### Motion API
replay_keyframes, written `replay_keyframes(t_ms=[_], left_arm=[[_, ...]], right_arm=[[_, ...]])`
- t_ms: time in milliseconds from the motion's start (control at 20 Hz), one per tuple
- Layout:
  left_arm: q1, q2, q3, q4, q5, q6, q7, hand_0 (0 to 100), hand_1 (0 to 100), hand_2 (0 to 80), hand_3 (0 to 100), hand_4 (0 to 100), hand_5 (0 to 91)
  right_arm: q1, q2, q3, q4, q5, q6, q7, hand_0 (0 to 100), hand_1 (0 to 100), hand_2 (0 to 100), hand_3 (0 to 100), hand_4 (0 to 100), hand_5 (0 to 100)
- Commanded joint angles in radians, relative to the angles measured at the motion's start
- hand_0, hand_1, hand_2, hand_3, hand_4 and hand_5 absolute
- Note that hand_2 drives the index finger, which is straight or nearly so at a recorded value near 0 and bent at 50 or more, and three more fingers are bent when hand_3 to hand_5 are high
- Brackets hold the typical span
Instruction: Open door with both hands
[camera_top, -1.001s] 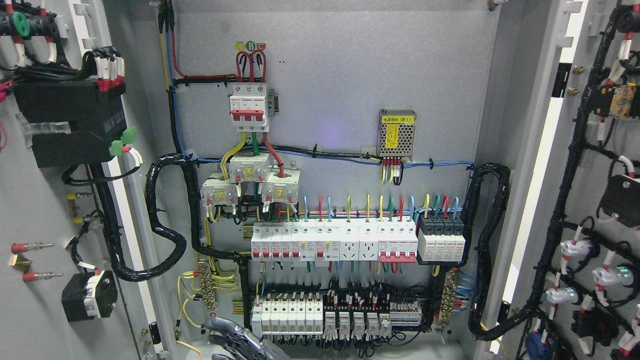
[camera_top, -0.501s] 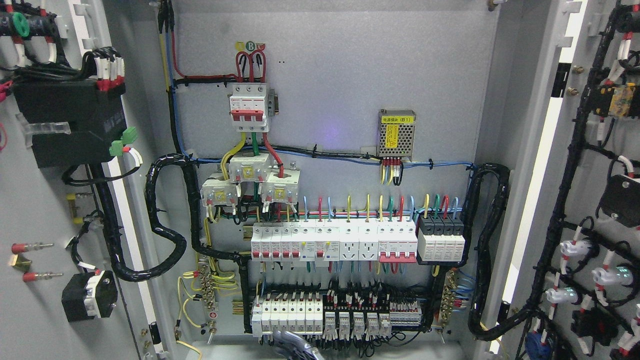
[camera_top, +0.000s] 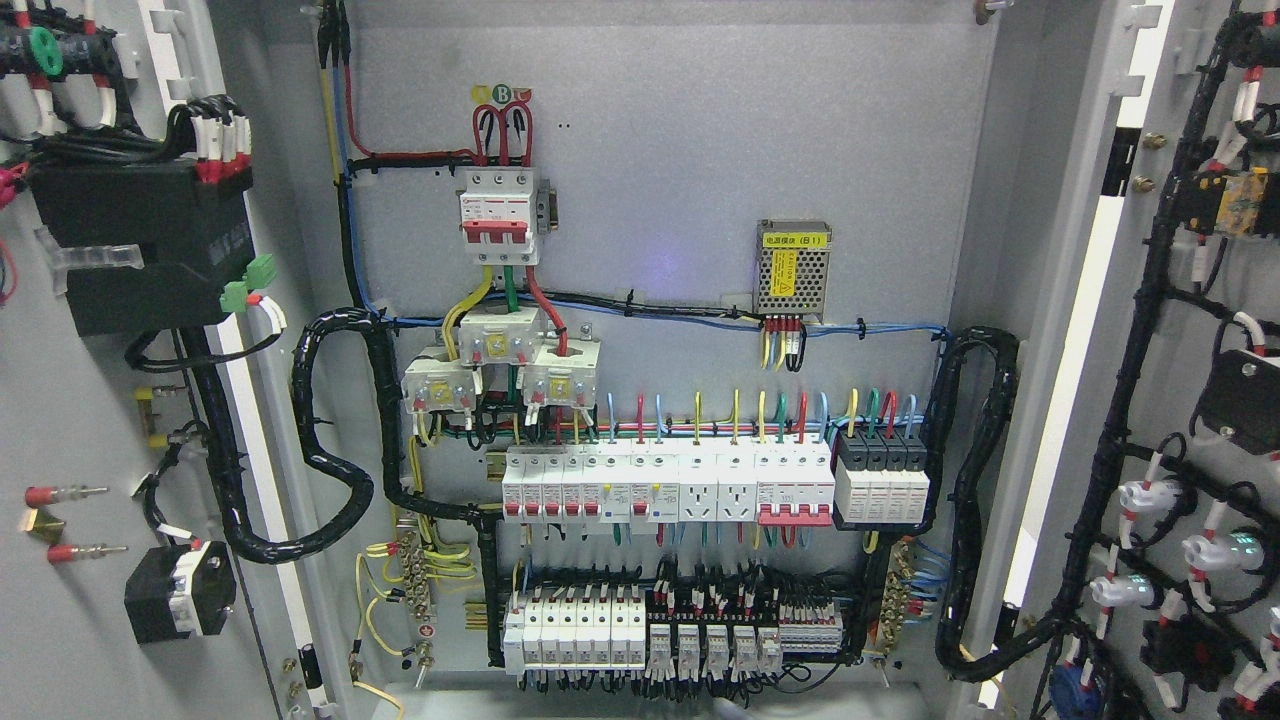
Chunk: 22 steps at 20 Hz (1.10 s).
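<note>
Head view is showing both cabinet doors standing open: the left door (camera_top: 70, 420) is running off the left edge, the backplate (camera_top: 690, 150) of breakers is sitting between, and the right door (camera_top: 1200, 300) is getting cropped at right. Neither hand is appearing, so finger state cannot be told.

The view is filled by the inside of a grey metal cabinet (camera_top: 680, 150). On its back panel sit rows of white breakers (camera_top: 665, 485), a small perforated power supply (camera_top: 794, 265) and bundled black cables (camera_top: 335, 440). A bright strip of light (camera_top: 1075, 340) shows at the right.
</note>
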Motion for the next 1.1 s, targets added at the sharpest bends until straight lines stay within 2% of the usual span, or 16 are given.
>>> replay_keyframes(t_ms=[0,100,300,451,701,901,1051], left_arm=[[0.072,0.069,-0.074,-0.407,0.017,-0.147,0.004,12,39,0.0,0,0,0.0],[0.072,0.095,-0.074,-0.46,0.03,-0.167,0.003,12,39,0.0,0,0,0.0],[0.055,0.094,-0.065,-0.553,0.034,-0.216,0.001,12,39,0.0,0,0,0.0],[0.021,0.092,-0.068,-0.602,0.032,-0.291,0.001,12,39,0.0,0,0,0.0],[-0.077,0.054,-0.067,-0.636,0.032,-0.4,0.003,12,39,0.0,0,0,0.0],[-0.15,0.019,-0.068,-0.671,0.032,-0.44,0.001,12,39,0.0,0,0,0.0],[-0.198,0.0,-0.067,-0.7,0.031,-0.475,0.001,12,39,0.0,0,0,0.0]], right_arm=[[0.091,-0.11,-0.157,-0.088,0.006,-0.076,0.004,12,39,0,0,0,0],[0.12,-0.143,-0.181,-0.103,0.006,-0.086,0.003,12,39,0,0,0,0],[0.168,-0.206,-0.224,-0.129,0.006,-0.102,0.005,12,39,0,0,0,0],[0.183,-0.22,-0.241,-0.129,0.006,-0.152,0.005,12,39,0,0,0,0],[0.197,-0.235,-0.292,-0.131,0.006,-0.162,0.003,12,39,0,0,0,0],[0.225,-0.271,-0.324,-0.155,0.001,-0.165,0.003,12,39,0,0,0,0],[0.234,-0.272,-0.343,-0.169,-0.011,-0.165,0.001,12,39,0,0,0,0]])
